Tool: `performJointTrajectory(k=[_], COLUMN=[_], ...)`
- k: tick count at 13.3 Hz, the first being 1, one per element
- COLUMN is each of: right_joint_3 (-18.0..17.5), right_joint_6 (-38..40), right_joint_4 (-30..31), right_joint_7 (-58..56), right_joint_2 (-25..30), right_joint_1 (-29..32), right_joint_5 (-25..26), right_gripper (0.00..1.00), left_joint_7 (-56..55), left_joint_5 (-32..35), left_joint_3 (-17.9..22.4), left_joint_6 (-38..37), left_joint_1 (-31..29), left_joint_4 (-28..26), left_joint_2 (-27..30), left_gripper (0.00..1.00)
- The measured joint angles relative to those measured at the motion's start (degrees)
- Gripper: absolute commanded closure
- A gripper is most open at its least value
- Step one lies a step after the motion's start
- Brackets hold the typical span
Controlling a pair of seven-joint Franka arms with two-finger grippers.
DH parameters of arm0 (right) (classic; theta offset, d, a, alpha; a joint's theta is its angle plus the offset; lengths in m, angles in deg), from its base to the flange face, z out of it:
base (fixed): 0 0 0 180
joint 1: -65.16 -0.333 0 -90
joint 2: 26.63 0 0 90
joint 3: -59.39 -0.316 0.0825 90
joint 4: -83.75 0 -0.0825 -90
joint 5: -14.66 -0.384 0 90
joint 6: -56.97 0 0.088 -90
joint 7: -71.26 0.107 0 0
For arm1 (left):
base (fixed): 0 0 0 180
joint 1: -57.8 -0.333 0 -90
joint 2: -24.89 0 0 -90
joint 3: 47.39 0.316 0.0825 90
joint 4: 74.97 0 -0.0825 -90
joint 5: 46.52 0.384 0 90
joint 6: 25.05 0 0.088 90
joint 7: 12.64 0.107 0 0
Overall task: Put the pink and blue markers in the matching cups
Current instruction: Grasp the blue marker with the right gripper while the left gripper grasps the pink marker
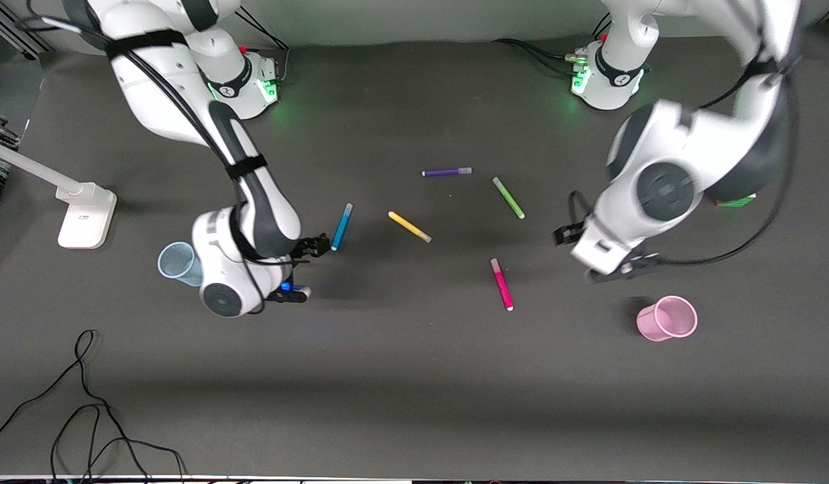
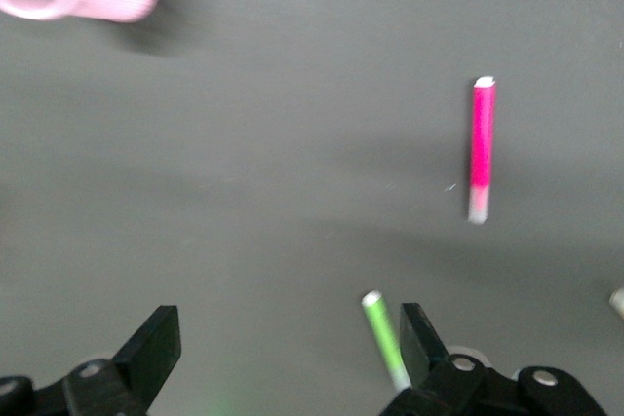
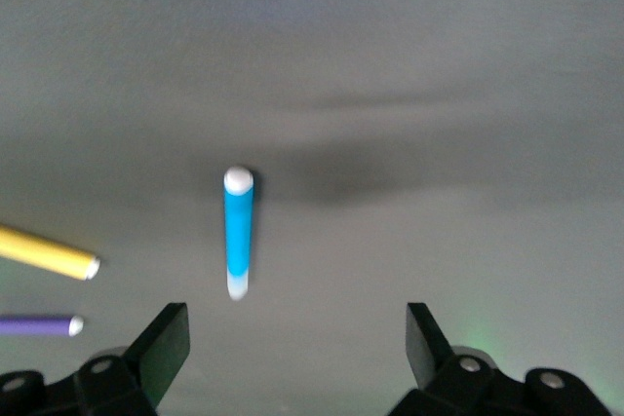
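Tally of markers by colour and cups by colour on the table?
Blue marker: 1
Pink marker: 1
Purple marker: 1
Yellow marker: 1
Green marker: 1
Blue cup: 1
Pink cup: 1
Total: 7

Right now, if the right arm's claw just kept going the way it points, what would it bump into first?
Probably the blue marker: it lies ahead of the open right gripper, slightly off-centre between the fingers. Depth is unclear, so it might touch the table first.

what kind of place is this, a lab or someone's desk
Most likely a robotics lab: two Franka arms are bolted to a table with a dark mat, loose cables trail at its edge, and five markers and two cups are laid out like a test setup.
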Motion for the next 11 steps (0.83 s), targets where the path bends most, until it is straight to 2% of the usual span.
performJointTrajectory(k=[3,5,6,7,8,9,11], right_joint_3=[-0.01,0.01,0.09,0.14,0.16,0.17,0.17], right_joint_6=[-3.4,-5.04,-5.52,-6.01,-6.23,-6.4,-6.78], right_joint_4=[0.0,-0.01,-0.01,0.04,0.11,0.21,0.26], right_joint_7=[1.24,1.39,1.41,1.43,1.45,1.46,1.47], right_joint_2=[-3.02,-3.96,-4.21,-4.42,-4.59,-4.76,-5.03], right_joint_1=[-1.83,-2.02,-1.99,-1.95,-1.94,-1.94,-1.94], right_joint_5=[-3.42,-4.11,-4.23,-4.52,-5.08,-5.3,-5.43], right_gripper=[0.09,0.1,0.13,0.23,0.37,0.47,0.52], left_joint_7=[-7.52,-14.05,-16.36,-17.54,-18.23,-19.17,-20.47], left_joint_5=[-1.85,-2.01,-2.01,-2.04,-2.08,-2.1,-2.11], left_joint_3=[-0.02,-0.05,-0.05,-0.03,-0.02,-0.02,0.0], left_joint_6=[9.81,14.92,16.83,18.51,19.84,20.44,20.69], left_joint_1=[2.13,5.41,6.59,7.32,7.85,8.33,8.78], left_joint_4=[0.61,1.79,2.67,3.32,3.77,4.05,4.42], left_joint_2=[-9.76,-14.82,-16.75,-18.38,-19.66,-20.56,-21.22], left_gripper=[0.01,0.01,0.02,0.03,0.05,0.1,0.15])
